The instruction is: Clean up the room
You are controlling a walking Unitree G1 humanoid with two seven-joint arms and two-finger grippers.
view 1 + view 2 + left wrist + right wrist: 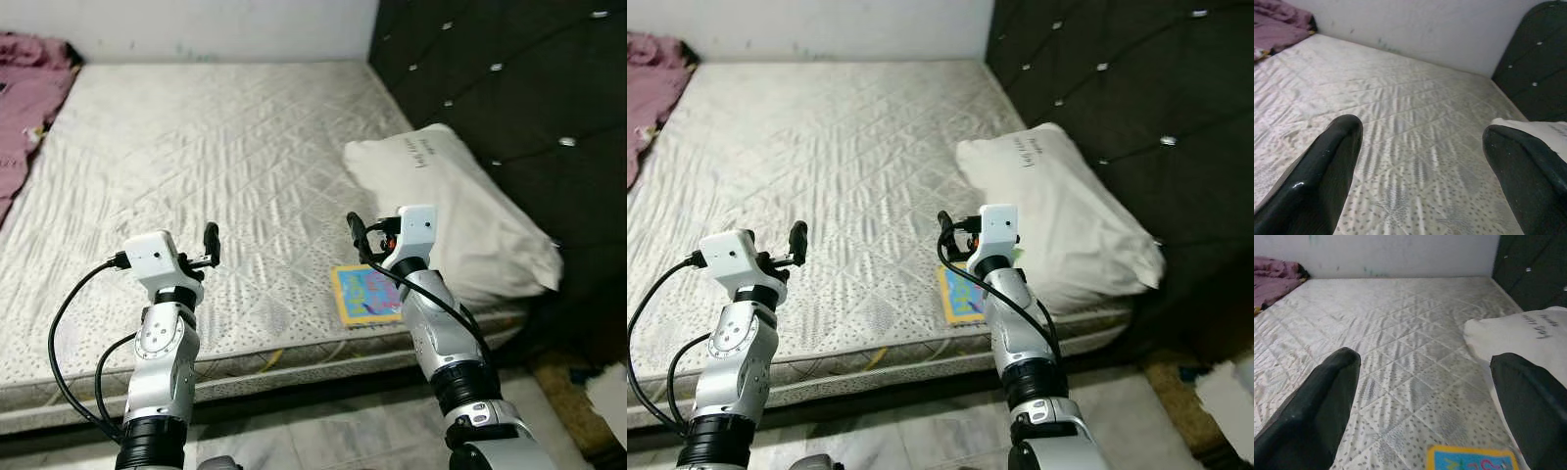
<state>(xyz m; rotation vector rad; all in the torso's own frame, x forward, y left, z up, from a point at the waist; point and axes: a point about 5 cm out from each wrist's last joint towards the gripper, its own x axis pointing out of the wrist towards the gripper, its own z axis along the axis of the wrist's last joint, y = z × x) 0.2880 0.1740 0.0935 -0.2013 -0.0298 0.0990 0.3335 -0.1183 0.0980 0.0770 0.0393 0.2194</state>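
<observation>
Overhead, a quilted mattress meets a tufted headboard.

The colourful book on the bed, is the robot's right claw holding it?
No. The colourful book lies flat on the mattress beside the pillow, and the right claw hovers open above it, holding nothing.

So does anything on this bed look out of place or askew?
Yes. A colourful book lies on the bare mattress near its front edge, beside the pillow. The pillow sits at an angle against the headboard. A purple blanket is bunched up at the far left of the bed.
</observation>
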